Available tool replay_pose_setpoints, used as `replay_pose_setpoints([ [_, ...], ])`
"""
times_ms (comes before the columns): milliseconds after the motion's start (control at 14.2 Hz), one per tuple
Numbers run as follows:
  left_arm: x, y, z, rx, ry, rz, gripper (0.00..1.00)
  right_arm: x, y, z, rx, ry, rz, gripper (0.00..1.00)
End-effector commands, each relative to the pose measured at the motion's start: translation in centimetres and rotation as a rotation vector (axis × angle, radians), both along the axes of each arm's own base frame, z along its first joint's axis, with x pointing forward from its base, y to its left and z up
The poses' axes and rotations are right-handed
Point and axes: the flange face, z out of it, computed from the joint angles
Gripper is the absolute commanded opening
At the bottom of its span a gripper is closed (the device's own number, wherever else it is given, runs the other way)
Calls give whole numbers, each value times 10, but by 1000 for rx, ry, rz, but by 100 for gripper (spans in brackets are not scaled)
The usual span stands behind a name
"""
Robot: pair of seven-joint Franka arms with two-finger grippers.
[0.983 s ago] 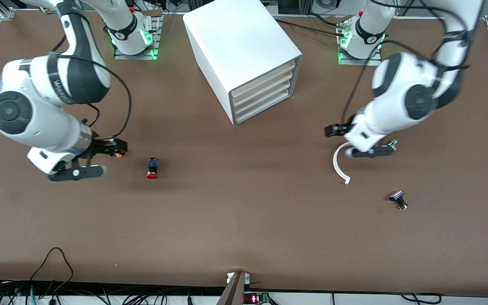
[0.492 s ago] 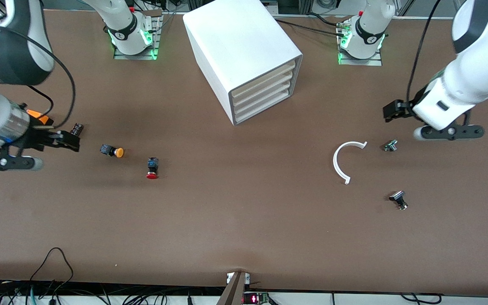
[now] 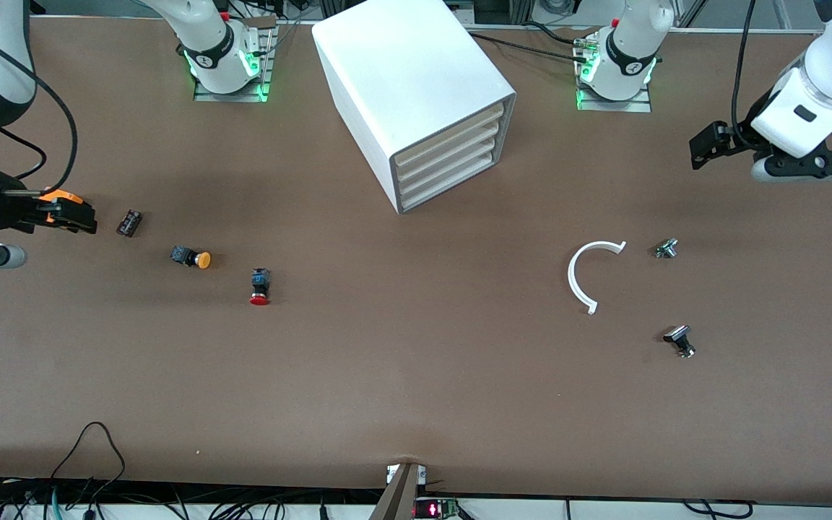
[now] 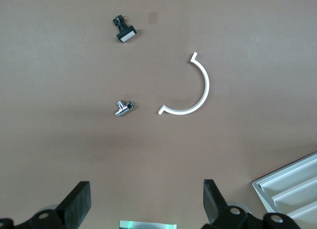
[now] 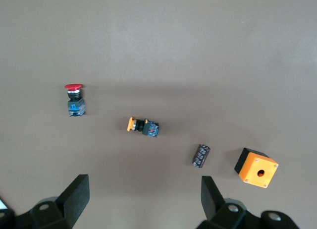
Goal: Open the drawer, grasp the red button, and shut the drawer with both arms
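We see the brown surface [image 3: 416,375] evenly and fairly brightly lit from above, with a paler sheen in the lower middle of the front view and no hard glare. Shadows are soft: a dim band spreads near the cabinet [image 3: 416,94], and faint smudges sit beside the button [image 3: 260,285] and the white curved piece [image 3: 586,274]. Green lamps glow at both arm bases. Both wrist views are sharp on the surface, while the gripper fingers [image 4: 77,206] at their edges look dark and slightly soft.
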Motion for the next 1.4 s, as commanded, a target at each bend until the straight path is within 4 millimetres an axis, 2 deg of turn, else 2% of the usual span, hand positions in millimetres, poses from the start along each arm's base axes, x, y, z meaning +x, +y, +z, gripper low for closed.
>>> replay_pose_setpoints([
  [0,-6,2,1,-27,-19,4,100,-2,-2,10,8,1,17,100],
  [281,-1,18,0,-27,-26,19,100,-5,2,13,13,3,3,100],
  [351,4,26,0,-29,-27,33,100,-9,2,22,16,-11,-5,100],
  [562,17,26,-1,-19,-10,43,100,-23,-1,27,20,-9,-38,100],
  [702,21,32,9,-18,-33,55,100,-29,1,18,18,10,-18,100],
  [843,29,33,6,-24,-30,59,100,-34,-1,25,25,-8,-20,100],
  [1124,28,29,7,-20,-26,49,100,-33,-2,14,29,-10,-21,100],
  [1335,28,32,6,-21,-24,53,100,-34,-4,16,30,-7,-25,100],
])
